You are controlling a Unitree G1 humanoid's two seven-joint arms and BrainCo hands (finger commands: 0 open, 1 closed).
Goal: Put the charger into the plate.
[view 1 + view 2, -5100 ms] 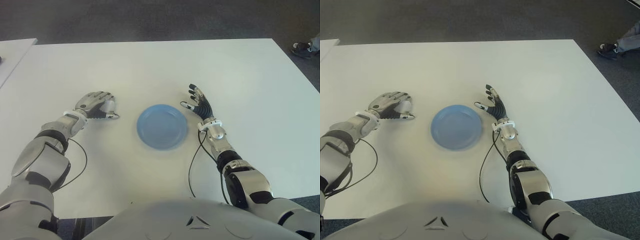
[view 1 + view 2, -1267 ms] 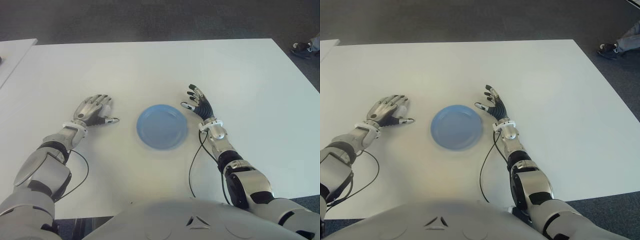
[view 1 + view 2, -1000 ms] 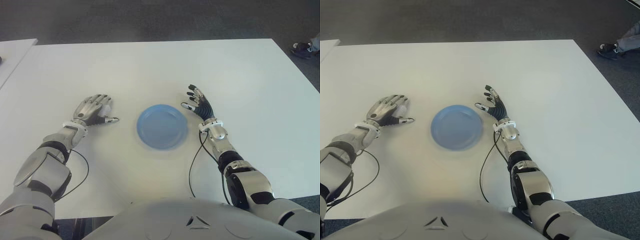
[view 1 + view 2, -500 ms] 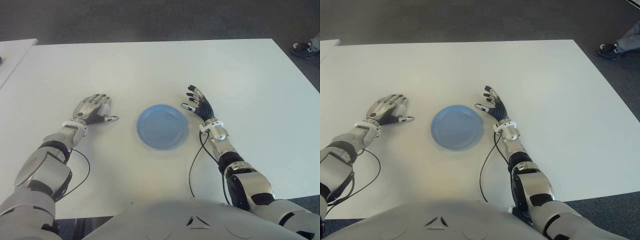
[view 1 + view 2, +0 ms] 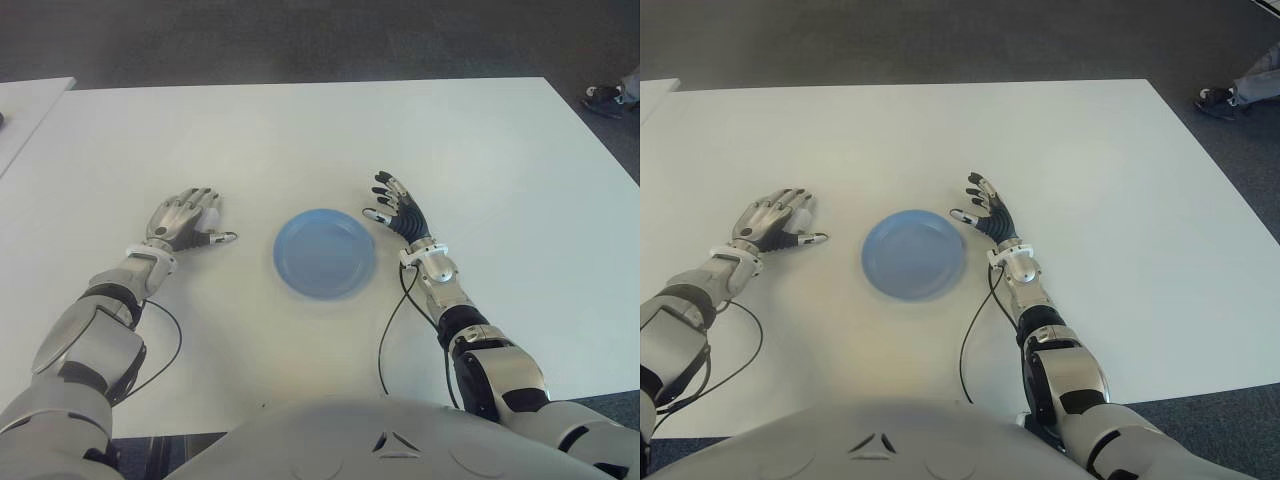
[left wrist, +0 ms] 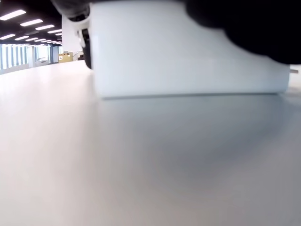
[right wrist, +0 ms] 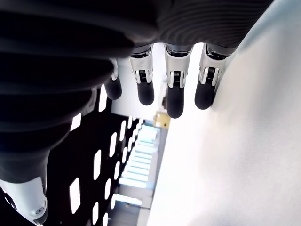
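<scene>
- White table w/ blue plate at centre, empty.
- Left hand left of plate, fingers spread around white charger; not gripped yet.
- Right hand beside plate's right edge, fingers spread, idle.
- Step: grasping; next, firm grip, lift, carry to plate.
</scene>
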